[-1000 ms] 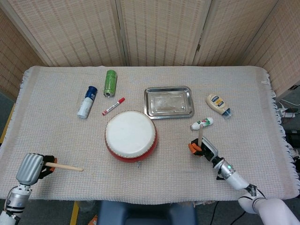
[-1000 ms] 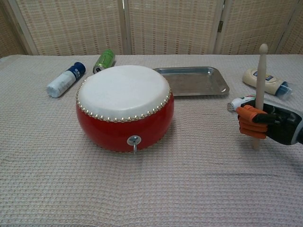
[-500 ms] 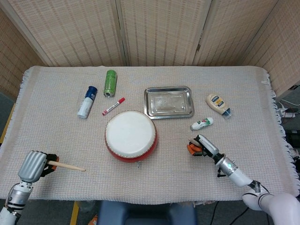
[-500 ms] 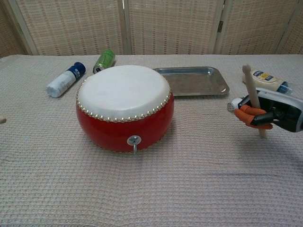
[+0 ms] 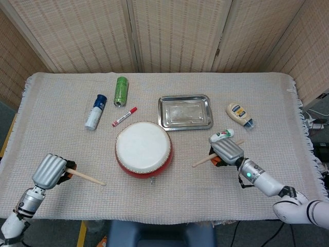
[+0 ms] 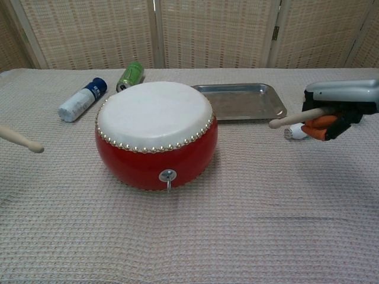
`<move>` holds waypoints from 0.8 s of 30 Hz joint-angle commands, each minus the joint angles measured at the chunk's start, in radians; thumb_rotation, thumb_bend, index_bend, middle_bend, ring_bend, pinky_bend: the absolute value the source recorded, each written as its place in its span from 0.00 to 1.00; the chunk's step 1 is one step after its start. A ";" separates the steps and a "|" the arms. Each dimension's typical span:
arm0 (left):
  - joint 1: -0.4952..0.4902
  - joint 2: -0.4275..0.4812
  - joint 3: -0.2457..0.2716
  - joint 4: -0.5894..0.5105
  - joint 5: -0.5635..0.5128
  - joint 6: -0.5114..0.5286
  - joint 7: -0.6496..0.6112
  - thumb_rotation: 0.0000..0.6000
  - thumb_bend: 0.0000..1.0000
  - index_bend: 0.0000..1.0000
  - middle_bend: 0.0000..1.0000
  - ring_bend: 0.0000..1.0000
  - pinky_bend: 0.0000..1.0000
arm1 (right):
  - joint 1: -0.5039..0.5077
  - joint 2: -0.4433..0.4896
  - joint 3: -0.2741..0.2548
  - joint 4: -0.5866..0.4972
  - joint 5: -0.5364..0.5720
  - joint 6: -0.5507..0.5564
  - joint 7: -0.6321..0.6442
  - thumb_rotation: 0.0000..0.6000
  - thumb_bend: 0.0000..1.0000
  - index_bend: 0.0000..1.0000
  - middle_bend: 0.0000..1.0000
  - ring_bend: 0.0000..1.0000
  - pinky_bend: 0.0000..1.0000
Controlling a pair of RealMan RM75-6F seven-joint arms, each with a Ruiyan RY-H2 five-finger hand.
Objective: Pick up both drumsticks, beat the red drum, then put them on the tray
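The red drum point(image 5: 143, 150) with a white skin stands mid-table, also seen in the chest view point(image 6: 156, 135). My left hand point(image 5: 51, 171) grips a wooden drumstick point(image 5: 86, 177) whose tip points right toward the drum; in the chest view only that drumstick's tip point(image 6: 22, 141) shows at the left edge. My right hand point(image 5: 226, 151) grips the other drumstick point(image 5: 203, 160), which points left toward the drum, and the chest view shows the hand point(image 6: 339, 108) and its stick point(image 6: 295, 119) raised off the cloth. The steel tray point(image 5: 185, 112) lies empty behind the drum.
A green can point(image 5: 121, 91), a blue-capped white bottle point(image 5: 95, 111) and a red marker point(image 5: 124, 117) lie at the back left. A small white tube point(image 5: 222, 135) lies just behind my right hand, and a mayonnaise bottle point(image 5: 239, 114) lies right of the tray.
My right hand has risen and turned its drumstick from upright to pointing left at the drum. My left hand has moved right and up, bringing its stick closer to the drum.
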 commanded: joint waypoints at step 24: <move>-0.248 0.012 -0.225 -0.270 -0.436 -0.323 0.237 1.00 0.57 0.94 1.00 1.00 1.00 | 0.487 -0.175 0.020 -0.002 0.887 0.014 -0.890 1.00 0.86 1.00 1.00 1.00 1.00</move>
